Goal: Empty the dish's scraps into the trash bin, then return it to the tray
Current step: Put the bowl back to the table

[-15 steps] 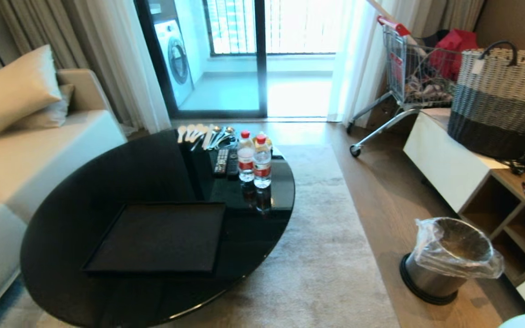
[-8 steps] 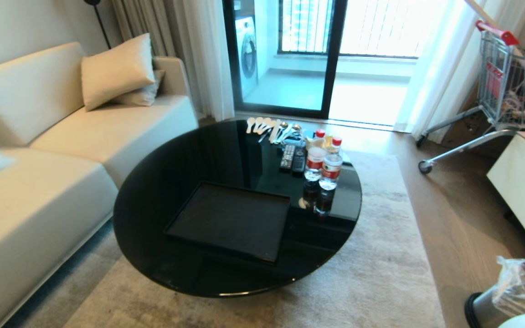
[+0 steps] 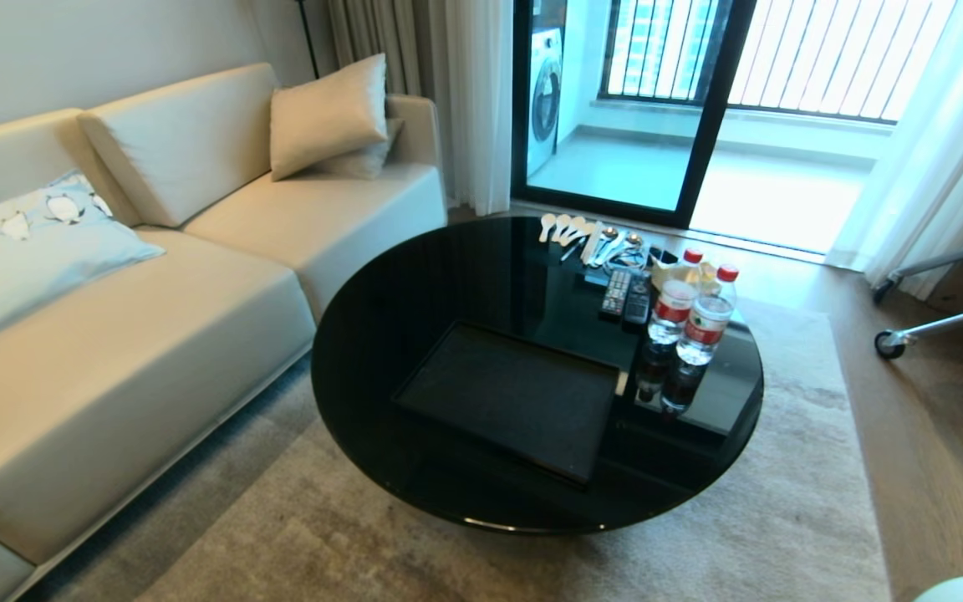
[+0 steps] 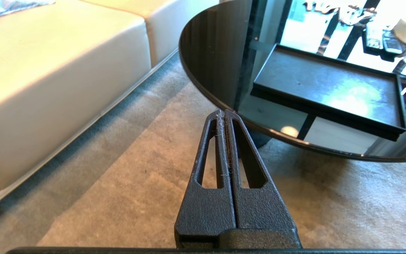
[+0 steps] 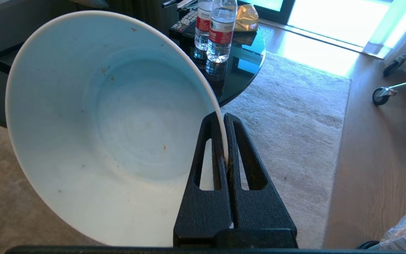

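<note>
Right gripper has its fingers clamped on one white bowl's rim. Left gripper's fingers are pressed together, holding nothing. On the table: one black tray, two water bottles.

Tray on the round table, bottles to its right, sofa left.
</note>
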Robot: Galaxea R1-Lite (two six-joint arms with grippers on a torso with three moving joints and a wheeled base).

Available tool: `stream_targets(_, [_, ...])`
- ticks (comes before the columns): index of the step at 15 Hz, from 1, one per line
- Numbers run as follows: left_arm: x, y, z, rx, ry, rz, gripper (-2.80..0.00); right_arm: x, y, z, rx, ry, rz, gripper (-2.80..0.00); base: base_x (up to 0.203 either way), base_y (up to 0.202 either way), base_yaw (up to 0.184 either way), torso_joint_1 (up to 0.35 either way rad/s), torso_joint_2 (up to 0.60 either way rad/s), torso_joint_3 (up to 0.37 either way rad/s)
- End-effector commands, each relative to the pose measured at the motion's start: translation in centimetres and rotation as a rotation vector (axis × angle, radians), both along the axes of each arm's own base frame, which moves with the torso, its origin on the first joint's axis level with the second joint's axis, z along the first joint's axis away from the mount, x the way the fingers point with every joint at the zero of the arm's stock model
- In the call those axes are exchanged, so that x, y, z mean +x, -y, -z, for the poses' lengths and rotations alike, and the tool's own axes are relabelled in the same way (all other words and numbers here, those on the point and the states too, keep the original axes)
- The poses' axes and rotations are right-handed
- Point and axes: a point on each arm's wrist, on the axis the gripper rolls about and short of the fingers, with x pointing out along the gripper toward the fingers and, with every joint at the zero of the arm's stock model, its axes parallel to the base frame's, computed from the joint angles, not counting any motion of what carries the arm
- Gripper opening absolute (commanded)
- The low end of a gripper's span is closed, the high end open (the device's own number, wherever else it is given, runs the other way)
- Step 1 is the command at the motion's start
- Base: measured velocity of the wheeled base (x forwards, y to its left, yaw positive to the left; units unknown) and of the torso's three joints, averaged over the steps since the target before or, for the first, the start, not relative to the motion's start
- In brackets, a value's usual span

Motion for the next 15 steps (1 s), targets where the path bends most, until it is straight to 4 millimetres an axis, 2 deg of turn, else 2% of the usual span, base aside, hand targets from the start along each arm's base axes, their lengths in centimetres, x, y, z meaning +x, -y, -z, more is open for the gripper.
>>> stream_targets(1, [0.01, 0.0, -0.01, 0.0, 0.0, 0.0, -2.8, 0.01, 0.0, 0.0, -0.001, -0.001, 0.0, -2.8, 0.0, 0.0, 0.0, 0.0, 0.0, 0.0])
stream_targets(15, [0.0, 0.0, -0.01, 0.0, 0.002, 0.0, -2.8, 0.01, 0.0, 0.0, -0.001, -0.001, 0.0, -2.8, 0.0, 0.0, 0.0, 0.0, 0.0, 0.0])
